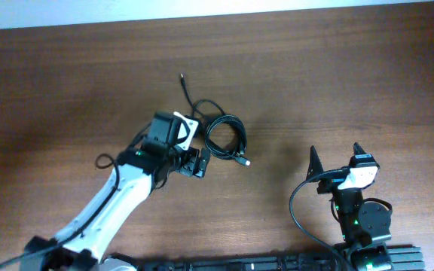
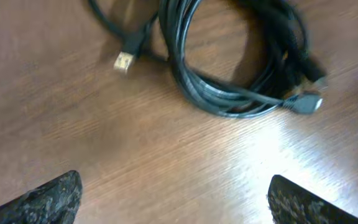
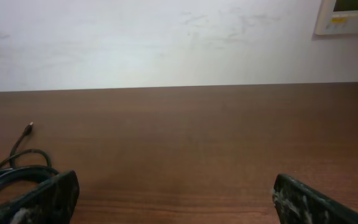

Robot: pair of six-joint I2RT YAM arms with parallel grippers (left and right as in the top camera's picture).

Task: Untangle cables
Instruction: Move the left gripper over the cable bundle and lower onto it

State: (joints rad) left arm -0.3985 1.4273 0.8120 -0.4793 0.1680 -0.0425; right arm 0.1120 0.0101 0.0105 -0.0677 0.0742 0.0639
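Note:
The cables (image 1: 227, 134) are thin black cords wound in a coil at the table's middle, with a loose end (image 1: 183, 77) running back-left and a silvery plug tip (image 1: 245, 161) at the front right. My left gripper (image 1: 196, 163) is open and empty just left of the coil. In the left wrist view the coil (image 2: 229, 74) lies ahead of the open fingers (image 2: 179, 199), with a gold plug (image 2: 123, 61) and a silvery plug (image 2: 308, 103). My right gripper (image 1: 334, 153) is open and empty at the front right, apart from the cables (image 3: 14, 171).
The brown wooden table (image 1: 337, 68) ends at a white wall (image 3: 166, 37) at the back. A thicker black wire (image 1: 300, 207) loops beside the right arm's base.

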